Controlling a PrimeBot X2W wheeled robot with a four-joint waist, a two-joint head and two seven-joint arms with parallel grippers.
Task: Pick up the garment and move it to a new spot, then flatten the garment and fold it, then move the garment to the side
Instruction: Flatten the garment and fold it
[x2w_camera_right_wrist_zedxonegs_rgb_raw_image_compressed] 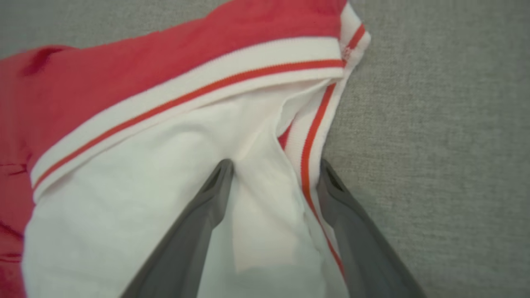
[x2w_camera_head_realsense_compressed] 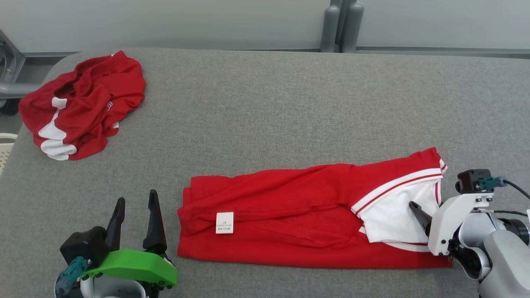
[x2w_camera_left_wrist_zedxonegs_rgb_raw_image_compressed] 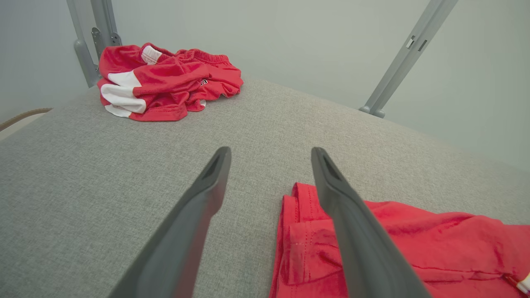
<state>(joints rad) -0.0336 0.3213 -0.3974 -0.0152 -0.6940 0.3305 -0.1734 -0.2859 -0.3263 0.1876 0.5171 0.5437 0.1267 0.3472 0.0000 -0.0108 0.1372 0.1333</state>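
Dark tapered fingers (x2w_camera_head_realsense_compressed: 154, 219), green left cover (x2w_camera_head_realsense_compressed: 132, 265) — white right bracket (x2w_camera_head_realsense_compressed: 451, 219), black cable (x2w_camera_head_realsense_compressed: 516, 187)

Crumpled red-and-white clothing (x2w_camera_head_realsense_compressed: 80, 105) heaped at the far left corner of a grey fabric worktop (x2w_camera_head_realsense_compressed: 269, 103), grey metal posts (x2w_camera_head_realsense_compressed: 330, 29) behind, pale wall (x2w_camera_head_realsense_compressed: 165, 20) beyond.

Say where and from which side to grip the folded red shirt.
Likely both short ends of the red shirt: hem end from the robot's left with the left tool, white collar from the right with the right tool. It lies long and narrow; one grip could unfold it.
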